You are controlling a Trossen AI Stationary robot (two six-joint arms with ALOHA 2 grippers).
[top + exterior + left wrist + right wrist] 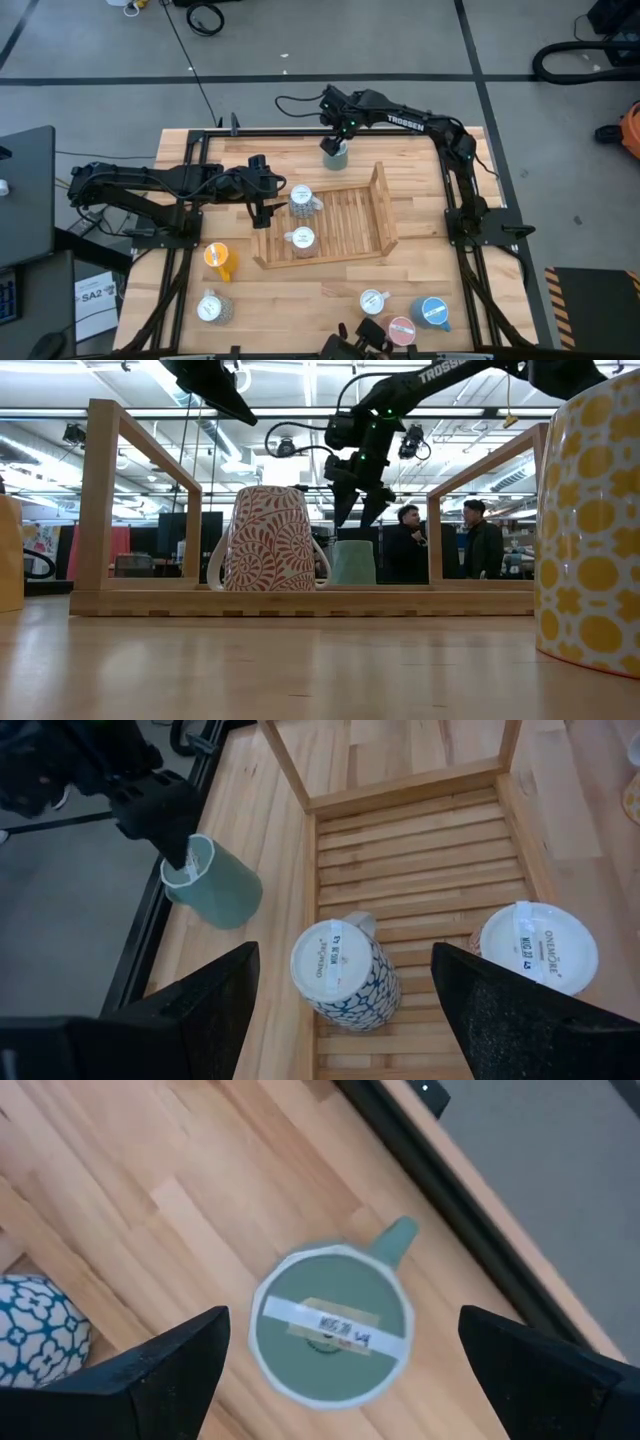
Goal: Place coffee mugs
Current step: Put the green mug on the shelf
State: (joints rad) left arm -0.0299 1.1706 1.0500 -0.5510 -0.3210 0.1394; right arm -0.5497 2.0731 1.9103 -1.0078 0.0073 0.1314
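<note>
A green mug (335, 156) stands upside down on its rim on the table, just past the far side of the wooden rack (384, 208); its labelled base (330, 1325) faces up. My right gripper (360, 520) hangs open right above it, fingers clear of the base. Inside the rack two mugs stand upside down: a blue-patterned one (340, 975) and a red-patterned one (535, 948). My left gripper (345, 955) hovers open over the rack's left edge, above the blue-patterned mug, holding nothing.
Near the table's front stand more mugs: an orange one (220, 258), a speckled one (212, 308), a white one (373, 301), a pink one (401, 330) and a blue one (433, 313). The rack's right half shows bare slats. People stand in the room beyond the table.
</note>
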